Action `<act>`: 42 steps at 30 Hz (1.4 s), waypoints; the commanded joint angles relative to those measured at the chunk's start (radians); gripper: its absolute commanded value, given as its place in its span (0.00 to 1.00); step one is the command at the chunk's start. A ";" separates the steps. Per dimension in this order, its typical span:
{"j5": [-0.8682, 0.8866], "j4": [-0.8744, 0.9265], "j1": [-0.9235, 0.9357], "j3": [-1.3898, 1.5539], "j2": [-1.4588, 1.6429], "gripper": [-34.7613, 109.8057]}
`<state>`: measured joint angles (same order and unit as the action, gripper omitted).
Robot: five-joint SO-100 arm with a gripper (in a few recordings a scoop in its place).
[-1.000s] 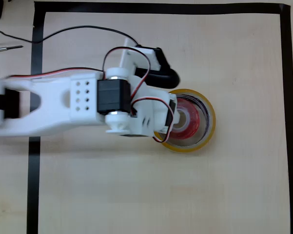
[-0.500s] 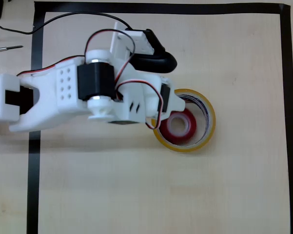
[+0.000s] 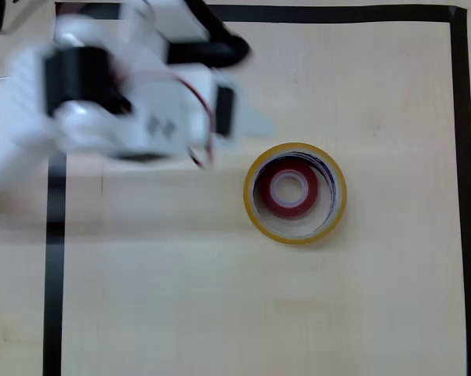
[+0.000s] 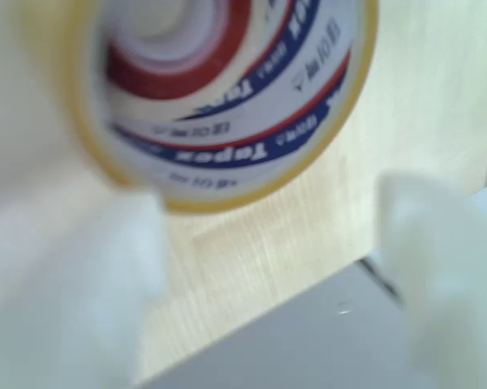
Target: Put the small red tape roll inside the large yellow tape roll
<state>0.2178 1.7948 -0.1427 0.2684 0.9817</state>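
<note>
Red roll (image 3: 290, 193) inside yellow roll (image 3: 256, 212)

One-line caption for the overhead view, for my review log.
Small red tape roll lies inside the large yellow tape roll on the wooden table; the blurred white arm's gripper is up-left, apart from both.

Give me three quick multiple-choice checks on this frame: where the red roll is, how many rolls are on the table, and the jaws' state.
1. The small red tape roll lies:
A. inside the large yellow tape roll
B. beside it
C. on the black tape border

2. Rolls on the table:
A. one
B. two
C. three

3. The gripper is:
A. shut on the red roll
B. shut on the yellow roll
C. open, holding nothing

Answers: 1 A, yellow ring surrounds red. 2 B, one red, one yellow. 3 C, wrist view shows bare table between the jaws.
</note>
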 commanded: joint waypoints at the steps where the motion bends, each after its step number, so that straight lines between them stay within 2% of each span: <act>1: -0.020 0.012 -0.060 0.319 0.414 0.33; 8: -0.012 -0.015 -0.112 0.896 0.696 0.30; 12: -0.018 -0.198 -0.091 1.310 1.015 0.29; 17: -0.018 -0.365 -0.034 1.678 1.307 0.24; 23: -0.018 -0.660 0.018 2.148 1.790 0.24; 28: -0.020 -0.707 0.018 2.459 2.324 0.24; 33: -0.012 -0.675 0.025 2.533 2.355 0.24; 42: 0.000 -0.752 0.014 2.750 2.355 0.24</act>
<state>0.2056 1.0646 -0.1197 2.9928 3.3226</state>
